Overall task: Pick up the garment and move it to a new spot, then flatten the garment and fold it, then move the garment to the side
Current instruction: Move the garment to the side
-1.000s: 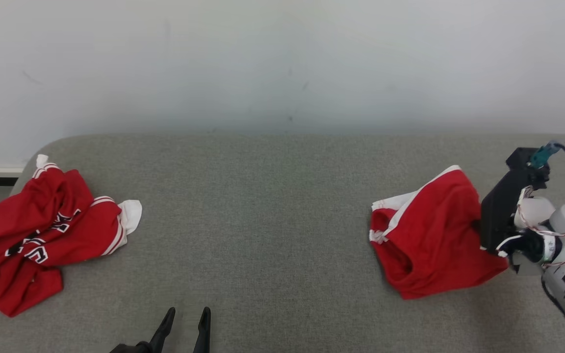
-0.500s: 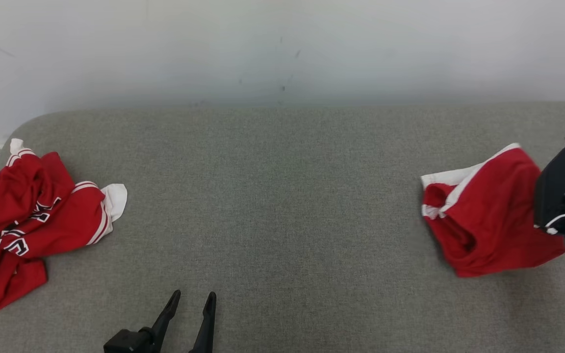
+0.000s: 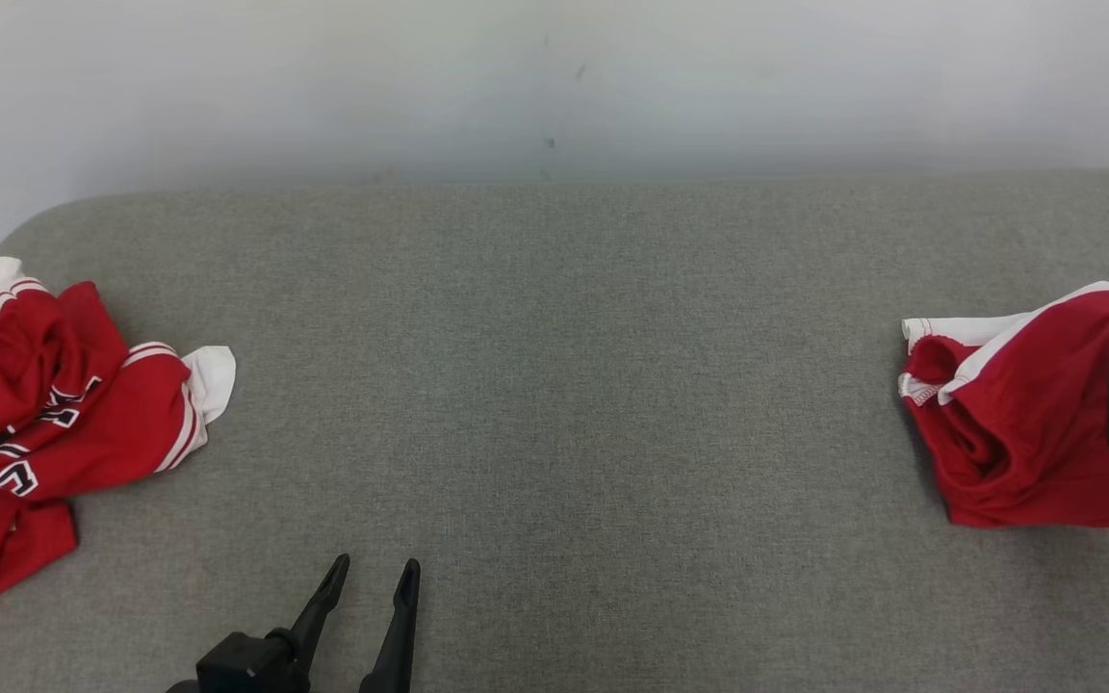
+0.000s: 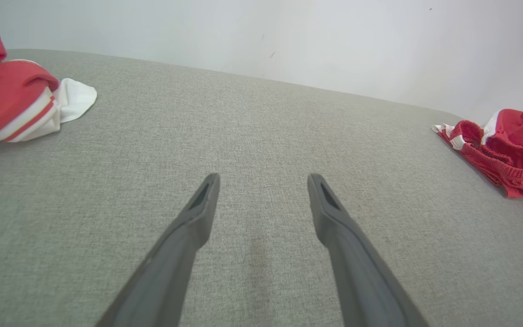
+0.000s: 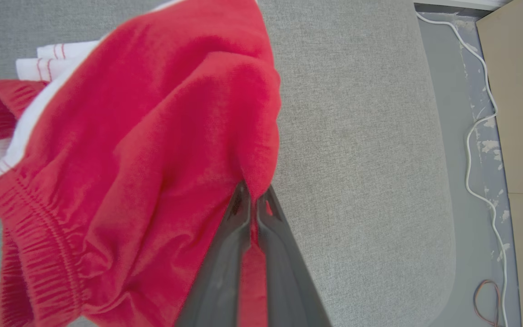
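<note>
Since the red shorts point(image 5: 120, 150) sag soft and light, the right gripper point(image 5: 253, 195) pinches one fold adequately; the waistband point(image 5: 21, 254) probably offers firmer hold. The left gripper point(image 4: 263, 179) stands spread, empty.

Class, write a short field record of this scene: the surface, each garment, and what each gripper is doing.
Surface: grey fabric-covered table against a pale wall
Garment at the robot's right: red shorts with white trim, bunched near the table's right end
Garment at the robot's left: red jersey with white trim and lettering, crumpled at the left end
Right gripper: shut on an edge of the red shorts
Left gripper: open, holding nothing, over the table near its front edge
</note>
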Motion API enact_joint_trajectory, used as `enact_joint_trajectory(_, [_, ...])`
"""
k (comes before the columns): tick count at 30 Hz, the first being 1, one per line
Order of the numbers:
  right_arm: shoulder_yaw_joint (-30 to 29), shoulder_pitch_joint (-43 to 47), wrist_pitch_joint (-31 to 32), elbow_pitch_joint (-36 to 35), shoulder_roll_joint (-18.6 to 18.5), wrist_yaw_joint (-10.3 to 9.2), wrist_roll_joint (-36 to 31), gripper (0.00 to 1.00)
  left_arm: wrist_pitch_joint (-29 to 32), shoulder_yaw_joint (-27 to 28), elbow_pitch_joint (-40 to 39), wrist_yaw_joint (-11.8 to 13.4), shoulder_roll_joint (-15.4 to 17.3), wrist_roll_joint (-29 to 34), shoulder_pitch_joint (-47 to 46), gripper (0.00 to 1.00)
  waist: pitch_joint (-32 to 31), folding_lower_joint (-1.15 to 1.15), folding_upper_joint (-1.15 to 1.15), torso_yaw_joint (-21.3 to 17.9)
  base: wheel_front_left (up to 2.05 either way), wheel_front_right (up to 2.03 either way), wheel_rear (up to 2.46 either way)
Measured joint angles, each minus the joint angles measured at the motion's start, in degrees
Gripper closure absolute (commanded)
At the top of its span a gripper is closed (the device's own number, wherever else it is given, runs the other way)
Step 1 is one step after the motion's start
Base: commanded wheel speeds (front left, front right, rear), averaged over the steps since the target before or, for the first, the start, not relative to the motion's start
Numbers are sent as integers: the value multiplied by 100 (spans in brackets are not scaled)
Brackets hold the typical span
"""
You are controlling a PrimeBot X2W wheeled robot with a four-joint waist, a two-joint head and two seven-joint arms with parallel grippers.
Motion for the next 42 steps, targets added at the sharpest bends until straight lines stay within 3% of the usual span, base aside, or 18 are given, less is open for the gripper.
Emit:
enact_joint_trajectory(15, [116, -193, -424, 238, 101, -14, -232, 100, 70, -49, -105, -51, 46, 86, -152, 0, 310, 0, 0, -294, 0, 0, 0])
enact_joint_trajectory(32, [238, -297, -772, 616, 142, -14, -396, 100, 81, -47, -66, -94, 42, 109, -249, 0, 438, 0, 0, -260, 0, 0, 0])
enact_joint_trajectory(33, [271, -299, -800, 635, 141, -14, -438, 85, 81, -47, -60, -94, 43, 109, -249, 0, 440, 0, 0, -253, 0, 0, 0])
enact_joint_trajectory(34, [289, -306, -817, 661, 140, -13, -477, 47, 81, -47, -57, -94, 43, 109, -250, 0, 441, 0, 0, -246, 0, 0, 0])
enact_joint_trajectory(35, [293, -316, -843, 692, 137, -13, -490, 0, 81, -46, -52, -94, 43, 109, -250, 0, 442, 0, 0, -238, 0, 0, 0])
enact_joint_trajectory(42, [355, -426, -899, 816, 146, -14, -569, 0, 81, -34, 42, -93, 34, 104, -259, 0, 384, 0, 0, -209, 0, 0, 0])
